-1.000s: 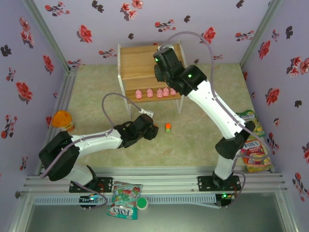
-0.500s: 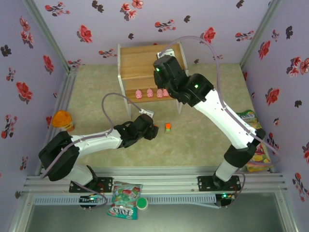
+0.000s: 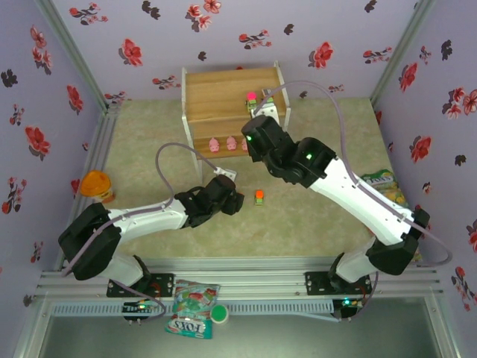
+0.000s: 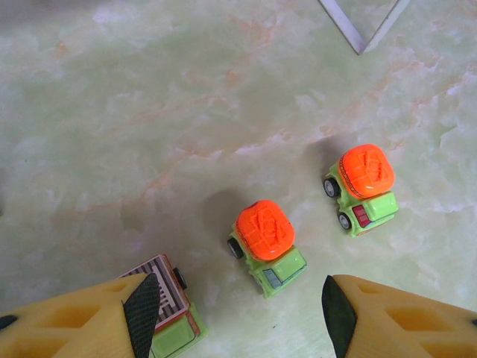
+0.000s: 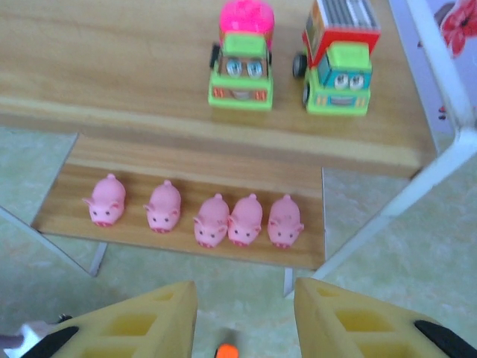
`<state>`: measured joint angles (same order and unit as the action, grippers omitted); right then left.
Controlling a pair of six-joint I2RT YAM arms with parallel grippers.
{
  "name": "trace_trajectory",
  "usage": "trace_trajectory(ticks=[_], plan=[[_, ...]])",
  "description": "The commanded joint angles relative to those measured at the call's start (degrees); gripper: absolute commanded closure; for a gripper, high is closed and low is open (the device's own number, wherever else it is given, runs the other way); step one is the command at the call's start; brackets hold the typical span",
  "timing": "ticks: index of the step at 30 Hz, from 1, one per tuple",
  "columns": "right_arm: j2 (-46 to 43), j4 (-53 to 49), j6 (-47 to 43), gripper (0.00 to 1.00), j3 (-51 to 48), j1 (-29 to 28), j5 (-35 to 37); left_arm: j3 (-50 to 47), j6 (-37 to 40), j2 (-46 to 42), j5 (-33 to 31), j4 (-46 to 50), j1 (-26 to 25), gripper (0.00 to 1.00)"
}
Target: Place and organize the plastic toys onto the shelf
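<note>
Left gripper (image 4: pixel 237 309) gaping above middle orange-top car (image 4: pixel 266 246); we centre on it, drop straight, dodge striped-top truck (image 4: pixel 170 292). Right gripper (image 5: pixel 244 317) spread, empty.

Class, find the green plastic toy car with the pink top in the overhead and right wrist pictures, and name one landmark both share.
Top external: the pink-topped green car stands on the upper board of the wooden shelf, near its right end.
Right wrist: the car sits top centre, left of a grey-topped truck.
Shared landmark: the row of pink pigs on the lower board.
</note>
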<state>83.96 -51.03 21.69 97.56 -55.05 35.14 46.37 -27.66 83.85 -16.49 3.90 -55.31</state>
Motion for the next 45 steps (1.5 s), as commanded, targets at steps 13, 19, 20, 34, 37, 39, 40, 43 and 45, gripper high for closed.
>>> trace_trajectory(ticks=[13, 19, 20, 34, 37, 39, 40, 43, 45], plan=[[-7.6, 7.1, 10.8, 0.61, -20.1, -0.4, -0.9, 0.0, 1.0, -1.9, -1.8, 0.0, 1.2, 0.36], [-8.1, 9.2, 13.9, 0.61, -25.7, -0.5, -2.8, -0.2, 0.9, -2.2, -1.9, 0.1, 1.6, 0.36], [-8.1, 9.6, 14.5, 0.61, -26.4, -0.4, -3.0, -0.2, 0.8, -2.3, -1.9, 0.1, 1.7, 0.36], [-6.4, 16.4, 20.3, 0.59, -37.4, -0.4, -6.4, -1.5, 0.1, -4.0, -2.9, -0.3, 2.7, 0.36], [-5.2, 18.0, 21.2, 0.56, -38.9, -0.4, -7.1, -1.6, 0.0, -4.3, -2.9, -0.2, 2.9, 0.36], [-4.3, 18.8, 21.7, 0.56, -39.5, -0.4, -7.5, -1.7, -0.1, -4.4, -2.9, -0.1, 3.0, 0.36], [-3.9, 19.3, 21.9, 0.56, -39.8, -0.4, -7.6, -1.7, -0.1, -4.5, -2.9, -0.1, 3.1, 0.36], [-2.3, 19.8, 22.6, 0.56, -40.1, -0.4, -7.5, -1.8, -0.2, -4.7, -2.9, -0.1, 3.1, 0.36], [-1.1, 20.0, 23.0, 0.56, -40.2, -0.4, -7.5, -1.8, -0.1, -4.8, -2.9, -0.1, 3.2, 0.36]])
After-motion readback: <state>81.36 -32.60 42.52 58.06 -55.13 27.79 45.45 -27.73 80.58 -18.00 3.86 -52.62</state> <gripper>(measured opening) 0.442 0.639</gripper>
